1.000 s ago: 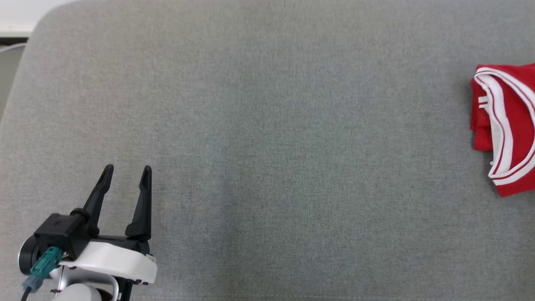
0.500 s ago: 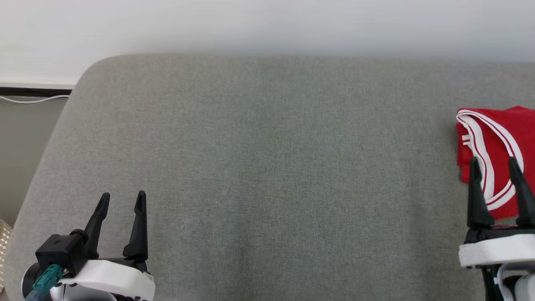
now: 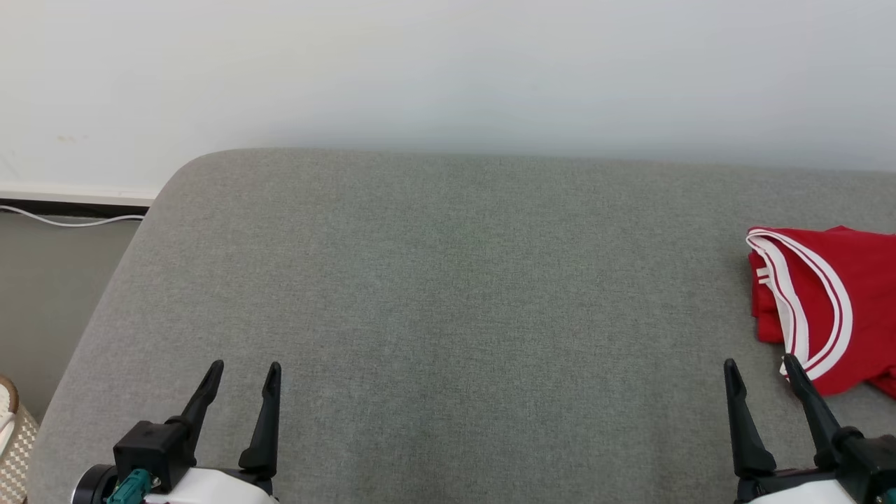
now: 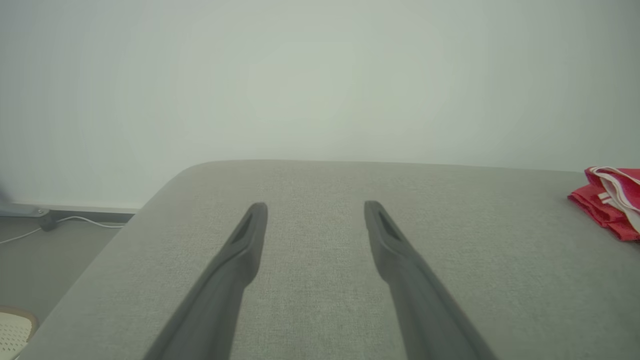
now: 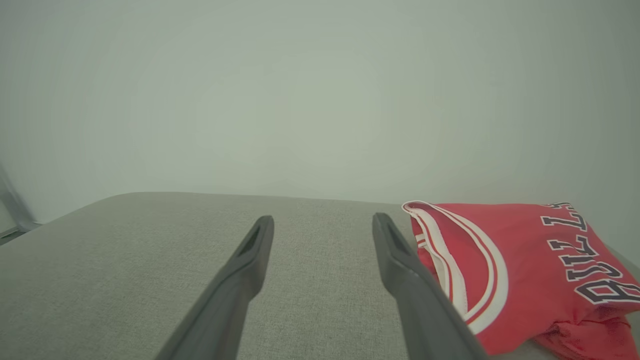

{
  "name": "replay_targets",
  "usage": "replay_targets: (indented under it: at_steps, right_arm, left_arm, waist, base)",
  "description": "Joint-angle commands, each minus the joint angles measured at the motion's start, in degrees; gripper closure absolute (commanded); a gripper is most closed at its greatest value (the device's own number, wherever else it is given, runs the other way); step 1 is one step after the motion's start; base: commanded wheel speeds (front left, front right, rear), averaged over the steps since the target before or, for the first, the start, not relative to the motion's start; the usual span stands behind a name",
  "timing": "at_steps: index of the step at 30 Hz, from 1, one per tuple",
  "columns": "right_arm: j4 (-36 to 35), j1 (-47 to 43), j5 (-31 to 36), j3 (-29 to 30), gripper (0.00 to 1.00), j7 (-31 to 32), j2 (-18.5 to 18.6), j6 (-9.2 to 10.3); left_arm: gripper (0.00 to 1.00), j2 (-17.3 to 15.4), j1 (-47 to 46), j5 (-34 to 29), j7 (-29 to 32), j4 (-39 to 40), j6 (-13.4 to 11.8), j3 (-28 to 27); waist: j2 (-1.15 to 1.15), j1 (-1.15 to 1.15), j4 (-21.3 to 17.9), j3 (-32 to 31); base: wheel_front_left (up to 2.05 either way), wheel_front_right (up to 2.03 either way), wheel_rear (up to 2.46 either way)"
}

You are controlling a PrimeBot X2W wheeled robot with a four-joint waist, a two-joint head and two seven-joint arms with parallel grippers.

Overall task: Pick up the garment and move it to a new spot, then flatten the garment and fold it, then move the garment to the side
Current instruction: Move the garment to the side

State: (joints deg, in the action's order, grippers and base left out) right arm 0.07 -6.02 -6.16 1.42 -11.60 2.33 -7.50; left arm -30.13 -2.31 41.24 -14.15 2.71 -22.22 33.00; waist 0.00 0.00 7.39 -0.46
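Note:
The garment is a red jersey with white trim and dark lettering, folded into a compact bundle at the right side of the grey cushion. It also appears in the right wrist view as the garment and at the far right of the left wrist view as the garment. My right gripper stands open just in front of and left of the jersey, holding nothing. My left gripper stands open at the lower left, far from the jersey, also holding nothing.
A pale wall rises behind the cushion. Left of the cushion lies floor with a white cable and a woven object at the lower left edge. The cushion's rounded back-left corner drops to the floor.
The head camera has tilted upward, bringing the wall into view. My right gripper came into view and has moved back from over the jersey to just in front of it.

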Motion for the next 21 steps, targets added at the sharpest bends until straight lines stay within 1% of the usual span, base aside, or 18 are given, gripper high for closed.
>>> replay_targets:
  at_steps: [1,10,21]
  right_arm:
    - [-2.3,-0.2,-0.5,-0.4,0.0,0.1,0.6,0.01]
    - [-2.9,-3.6,-2.9,2.2,0.0,0.3,0.6,0.01]
    - [-3.1,-4.5,-4.1,2.2,0.0,0.2,0.6,0.01]
  left_arm:
    - [0.0,-1.7,-1.2,-0.7,-0.3,0.4,0.1,-2.0]
    - [0.0,-1.8,-0.1,-0.7,-0.1,-0.5,-0.3,-1.5]
    - [0.0,-2.0,0.3,-0.5,0.1,-0.9,-1.0,-1.5]
  waist:
    - [0.0,0.0,0.0,-0.6]
    - [0.0,0.0,-1.0,-1.5]
    - [0.0,0.0,-1.6,-1.7]
  base:
    - [0.0,0.0,0.0]
    - [0.0,0.0,0.0]
    - [0.0,0.0,0.0]
